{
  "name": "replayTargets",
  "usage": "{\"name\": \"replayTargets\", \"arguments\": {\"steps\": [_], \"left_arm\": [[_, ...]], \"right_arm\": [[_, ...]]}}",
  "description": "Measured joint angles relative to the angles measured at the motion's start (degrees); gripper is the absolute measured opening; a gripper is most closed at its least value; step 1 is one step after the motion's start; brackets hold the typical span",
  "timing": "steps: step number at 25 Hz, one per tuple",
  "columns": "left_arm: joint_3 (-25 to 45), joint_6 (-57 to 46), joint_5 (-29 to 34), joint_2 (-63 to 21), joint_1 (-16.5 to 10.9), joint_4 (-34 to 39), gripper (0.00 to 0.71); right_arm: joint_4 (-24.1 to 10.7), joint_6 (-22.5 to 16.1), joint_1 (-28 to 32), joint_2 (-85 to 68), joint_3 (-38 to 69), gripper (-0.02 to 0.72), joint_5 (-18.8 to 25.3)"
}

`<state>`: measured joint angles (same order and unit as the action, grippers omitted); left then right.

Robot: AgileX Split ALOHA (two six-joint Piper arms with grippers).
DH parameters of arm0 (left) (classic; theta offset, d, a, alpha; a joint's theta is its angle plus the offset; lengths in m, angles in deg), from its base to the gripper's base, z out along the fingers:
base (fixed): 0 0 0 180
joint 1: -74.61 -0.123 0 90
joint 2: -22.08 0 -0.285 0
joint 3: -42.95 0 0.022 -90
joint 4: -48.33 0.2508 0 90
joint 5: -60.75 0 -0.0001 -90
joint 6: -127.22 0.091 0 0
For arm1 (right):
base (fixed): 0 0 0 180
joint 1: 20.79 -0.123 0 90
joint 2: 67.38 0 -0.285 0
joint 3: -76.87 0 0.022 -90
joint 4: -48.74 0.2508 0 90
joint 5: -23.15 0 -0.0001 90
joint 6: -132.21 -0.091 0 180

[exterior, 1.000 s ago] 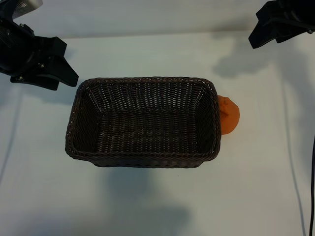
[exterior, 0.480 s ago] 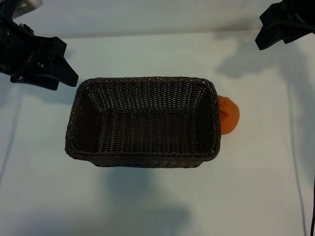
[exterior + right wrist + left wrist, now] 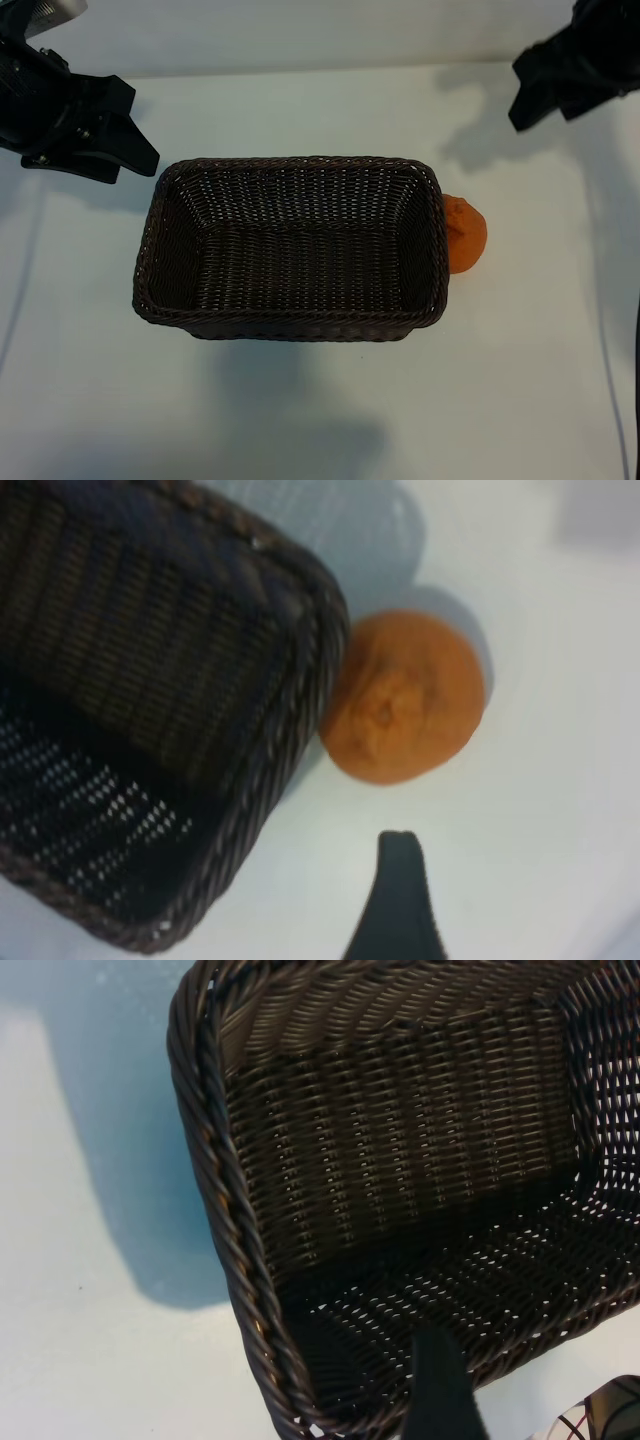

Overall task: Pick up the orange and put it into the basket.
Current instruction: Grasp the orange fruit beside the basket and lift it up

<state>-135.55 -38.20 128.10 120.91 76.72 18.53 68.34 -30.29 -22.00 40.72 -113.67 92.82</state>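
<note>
Wicker basket [image 3: 290, 250], braided rim, knobby round orange [image 3: 466, 234] touching its side

From my exterior camera, the large rectangular dark brown woven wicker basket [image 3: 290, 248] sits mid-table on the white tabletop [image 3: 520, 380]. The roundish matte orange fruit [image 3: 465, 234] lies against its right short side. My left gripper [image 3: 85, 125] hangs past the basket's upper-left corner, my right gripper [image 3: 560, 85] up beyond the orange, well apart from it.

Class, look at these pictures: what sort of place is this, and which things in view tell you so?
Probably a robot test bench, not a kitchen: a bare white table, two black arms at its far corners, the left gripper and right gripper, and only a wicker basket with an orange beside it.
</note>
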Motion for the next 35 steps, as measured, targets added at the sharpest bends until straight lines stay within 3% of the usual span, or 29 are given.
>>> {"name": "replayTargets", "arguments": {"steps": [3,8,14,18,35], "left_arm": [[0.00,0.00,0.00,0.00,0.00,0.00,0.502],[0.00,0.05,0.00,0.00,0.00,0.00,0.502],[0.00,0.05,0.00,0.00,0.00,0.00,0.502],[0.00,0.05,0.00,0.00,0.00,0.00,0.502],[0.00,0.20,0.00,0.00,0.00,-0.35,0.502]], "right_arm": [[-0.12,0.58,0.00,0.05,4.95,0.553,-0.52],[-0.12,1.54,0.00,0.06,11.41,0.553,-5.28],[4.97,6.75,0.00,0.06,17.01,0.554,-11.45],[7.51,8.15,0.00,0.06,17.51,0.554,-11.51],[11.26,8.65,0.00,0.06,17.51,0.554,-10.95]]}}
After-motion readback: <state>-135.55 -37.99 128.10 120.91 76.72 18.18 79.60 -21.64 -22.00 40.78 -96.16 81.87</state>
